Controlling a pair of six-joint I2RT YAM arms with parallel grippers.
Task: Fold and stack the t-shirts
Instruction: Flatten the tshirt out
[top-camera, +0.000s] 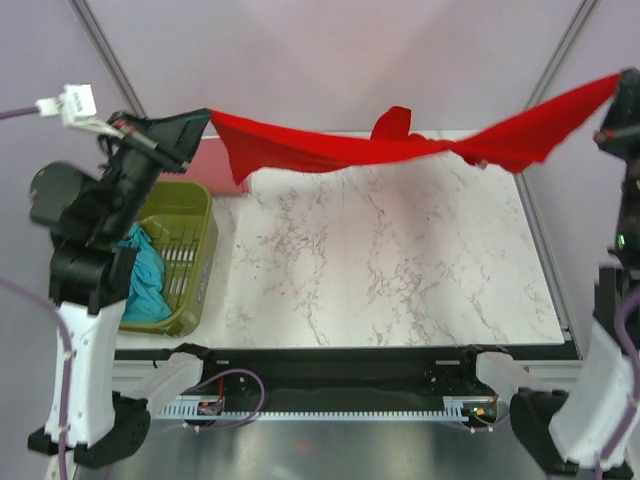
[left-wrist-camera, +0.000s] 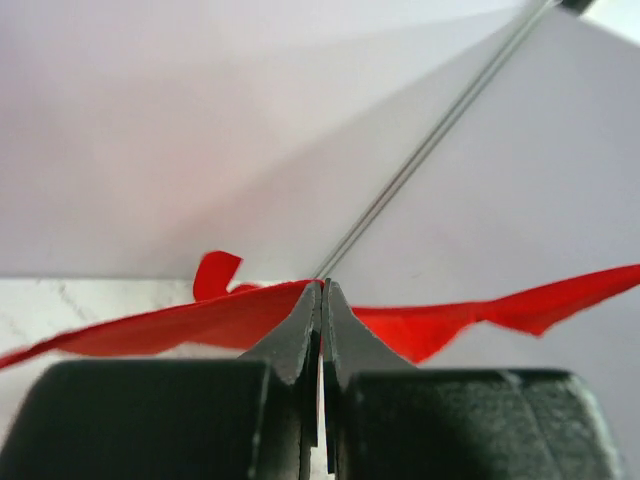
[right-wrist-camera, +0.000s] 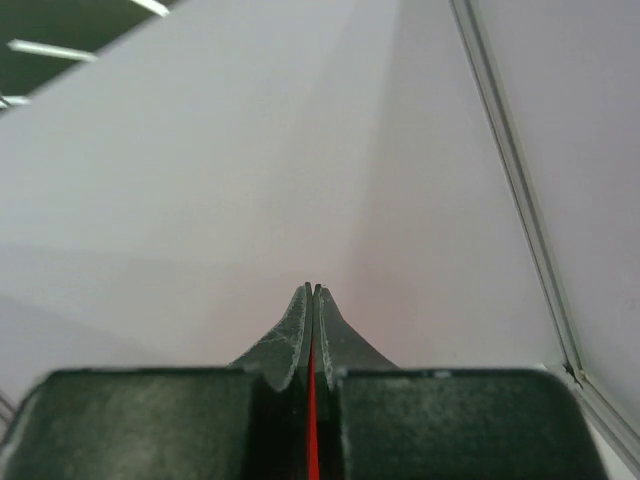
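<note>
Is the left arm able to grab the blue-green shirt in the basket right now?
Probably not yet: the left tool is shut on the red shirt, stretched in the air. The teal shirt lies uncovered in the basket.

No text, brand, number or sign could be read in any view. The red t-shirt showed no legible label, and the olive basket bore no readable marking.

One olive-green basket on marble table
</note>
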